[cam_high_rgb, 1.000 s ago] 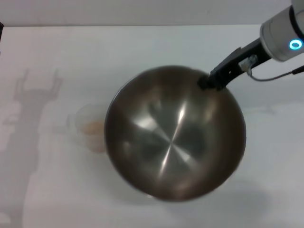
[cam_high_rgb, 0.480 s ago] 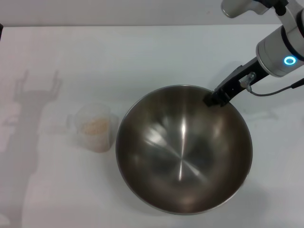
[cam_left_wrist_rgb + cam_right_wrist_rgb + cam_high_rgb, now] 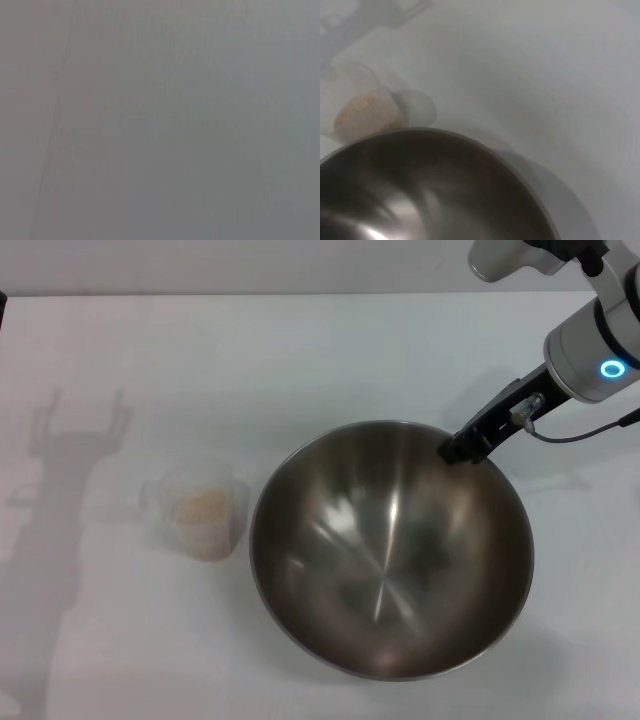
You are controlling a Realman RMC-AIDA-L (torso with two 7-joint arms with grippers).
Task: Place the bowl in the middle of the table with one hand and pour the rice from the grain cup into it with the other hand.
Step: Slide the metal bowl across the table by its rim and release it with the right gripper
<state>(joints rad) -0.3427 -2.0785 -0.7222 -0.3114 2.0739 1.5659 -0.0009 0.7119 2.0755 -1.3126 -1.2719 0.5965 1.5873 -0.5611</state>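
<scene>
The large steel bowl (image 3: 330, 570) sits low on the white table (image 3: 300, 350), right of centre and near the front. My right gripper (image 3: 463, 449) is shut on the bowl's far right rim, its arm reaching in from the upper right. The small clear grain cup (image 3: 205, 508) stands upright just left of the bowl with rice (image 3: 200, 506) heaped inside. The right wrist view shows the bowl's rim (image 3: 470, 145) and, beyond it, the cup (image 3: 362, 95) with its rice (image 3: 357, 107). My left gripper is out of view; the left wrist view shows only plain grey.
A shadow of an arm (image 3: 60, 490) falls on the table at the far left. The table's back edge (image 3: 300, 293) runs along the top of the head view.
The bowl, held by my right gripper, has moved right and toward the front, uncovering the cup. It shifted only slightly in the last half second.
</scene>
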